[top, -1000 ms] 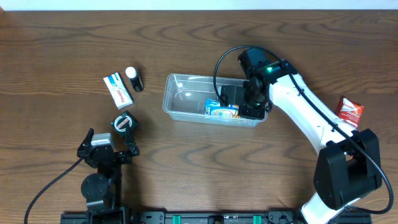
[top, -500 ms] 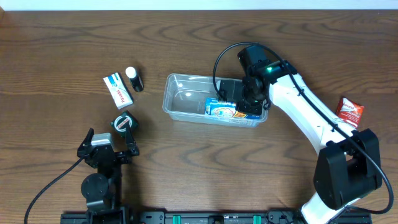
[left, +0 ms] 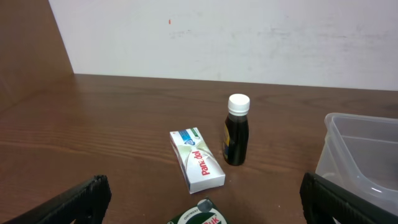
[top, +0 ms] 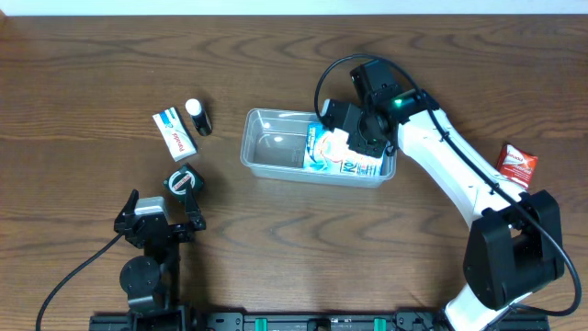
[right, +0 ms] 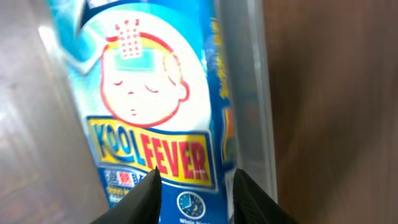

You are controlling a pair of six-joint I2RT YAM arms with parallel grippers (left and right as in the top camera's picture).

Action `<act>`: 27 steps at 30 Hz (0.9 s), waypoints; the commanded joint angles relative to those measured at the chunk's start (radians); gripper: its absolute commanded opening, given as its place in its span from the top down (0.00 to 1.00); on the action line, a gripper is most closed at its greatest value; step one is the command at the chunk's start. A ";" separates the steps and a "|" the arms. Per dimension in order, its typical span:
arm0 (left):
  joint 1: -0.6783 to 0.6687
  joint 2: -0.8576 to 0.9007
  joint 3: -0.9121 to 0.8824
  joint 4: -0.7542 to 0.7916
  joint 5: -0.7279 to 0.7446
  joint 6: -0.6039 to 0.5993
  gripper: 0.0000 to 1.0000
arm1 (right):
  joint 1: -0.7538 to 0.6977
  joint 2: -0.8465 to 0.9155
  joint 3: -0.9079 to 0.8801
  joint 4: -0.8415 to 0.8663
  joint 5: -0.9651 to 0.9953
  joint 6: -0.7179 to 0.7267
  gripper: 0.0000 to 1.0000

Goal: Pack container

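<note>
Presently container [top: 266, 152] sits mid-surface, box [top: 342, 158] in its right end; thin plastic, likely light, flexible, slick, best held by rim; left jaws wide, right jaws narrow, grip unclear.

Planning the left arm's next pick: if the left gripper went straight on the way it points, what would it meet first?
Probably the small round green-labelled item, just ahead of the open left gripper. The white box and dark bottle lie farther on. Height is unclear, so it might pass over.

White-and-blue cardboard box [top: 175, 131] beside dark white-capped bottle [top: 197, 118], small round black-and-green object [top: 183, 181], red packet [top: 517, 165], all on brown wooden tabletop [top: 92, 74].
</note>
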State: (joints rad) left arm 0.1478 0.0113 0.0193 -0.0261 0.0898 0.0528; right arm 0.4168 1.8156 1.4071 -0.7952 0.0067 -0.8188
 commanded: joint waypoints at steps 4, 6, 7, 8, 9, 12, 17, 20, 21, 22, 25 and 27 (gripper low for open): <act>0.000 -0.005 -0.015 -0.036 0.011 0.007 0.02 | 0.001 0.002 -0.001 0.033 -0.043 0.161 0.67; 0.000 -0.005 -0.015 -0.036 0.011 0.007 0.02 | 0.006 0.002 -0.001 0.036 -0.134 0.190 0.67; 0.000 -0.005 -0.015 -0.036 0.011 0.007 0.02 | 0.010 0.002 -0.001 0.037 -0.182 0.208 0.68; 0.000 -0.005 -0.015 -0.036 0.011 0.007 0.02 | 0.015 0.002 -0.001 0.041 -0.233 0.231 0.68; 0.000 -0.005 -0.015 -0.036 0.011 0.006 0.02 | 0.020 0.002 -0.001 0.044 -0.268 0.250 0.69; 0.000 -0.005 -0.015 -0.036 0.011 0.007 0.02 | 0.039 0.002 -0.001 0.071 -0.410 0.319 0.73; 0.000 -0.005 -0.015 -0.036 0.011 0.006 0.02 | 0.095 0.003 -0.001 0.147 -0.455 0.423 0.86; 0.000 -0.005 -0.015 -0.036 0.011 0.006 0.02 | 0.141 0.003 -0.002 0.182 -0.397 0.430 0.92; 0.000 -0.005 -0.015 -0.036 0.011 0.006 0.02 | 0.159 0.003 -0.002 0.197 -0.347 0.440 0.94; 0.000 -0.005 -0.015 -0.036 0.011 0.006 0.02 | 0.176 0.005 -0.001 0.215 -0.292 0.463 0.96; 0.000 -0.005 -0.015 -0.036 0.011 0.006 0.02 | 0.214 0.013 -0.001 0.261 -0.198 0.490 0.99; 0.000 -0.005 -0.015 -0.036 0.011 0.006 0.02 | 0.231 0.024 -0.001 0.288 -0.168 0.490 0.99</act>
State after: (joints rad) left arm 0.1478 0.0113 0.0193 -0.0261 0.0898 0.0528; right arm 0.6250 1.8175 1.4067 -0.5243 -0.2569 -0.3721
